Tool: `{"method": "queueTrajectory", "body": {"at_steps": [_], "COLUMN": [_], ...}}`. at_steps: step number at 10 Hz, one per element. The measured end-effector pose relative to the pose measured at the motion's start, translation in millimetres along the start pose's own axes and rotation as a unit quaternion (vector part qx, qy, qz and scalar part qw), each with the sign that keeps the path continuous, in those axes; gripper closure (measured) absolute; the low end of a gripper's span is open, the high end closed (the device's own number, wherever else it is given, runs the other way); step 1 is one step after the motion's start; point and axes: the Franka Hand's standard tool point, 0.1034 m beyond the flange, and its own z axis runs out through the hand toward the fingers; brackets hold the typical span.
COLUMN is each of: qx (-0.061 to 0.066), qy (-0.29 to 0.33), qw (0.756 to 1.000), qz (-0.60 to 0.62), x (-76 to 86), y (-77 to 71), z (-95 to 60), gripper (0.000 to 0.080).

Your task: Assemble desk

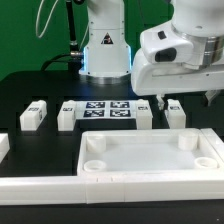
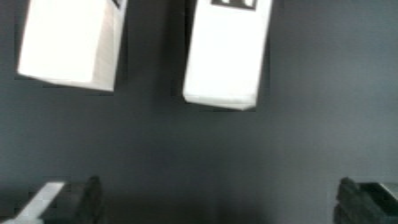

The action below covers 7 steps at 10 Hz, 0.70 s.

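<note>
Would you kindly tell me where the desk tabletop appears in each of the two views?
Exterior view: the tabletop lies at the bottom, toward the exterior view's right.
Wrist view: not in it.
Shared landmark: the open gripper, close to the tagged legs.

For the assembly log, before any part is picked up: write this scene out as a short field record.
tool: open, holding nothing, above the table near the two legs on the exterior view's right
tabletop: flat on the table, corner sockets facing up, no leg fitted
legs: four, loose, in a row beyond the tabletop
marker board: between the two middle legs
assembly state: not yet begun
</note>
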Motion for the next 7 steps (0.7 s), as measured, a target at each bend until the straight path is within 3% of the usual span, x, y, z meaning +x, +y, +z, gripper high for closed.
{"method": "queueTrajectory", "body": {"at_steps": [3, 5, 7], "qx": [-0.004, -0.016, -0.015], "qy": [-0.106, -0.216, -0.218], "qw": [0.994, 0.976, 0.976], "qz": [0.000, 0.012, 0.014], "x": [-4.0, -13.2, -2.4], "y": [0.1, -3.9, -6.7], "z": [4.4, 7.9, 13.9], "gripper": [0.0151, 0.0151, 0.0151]}}
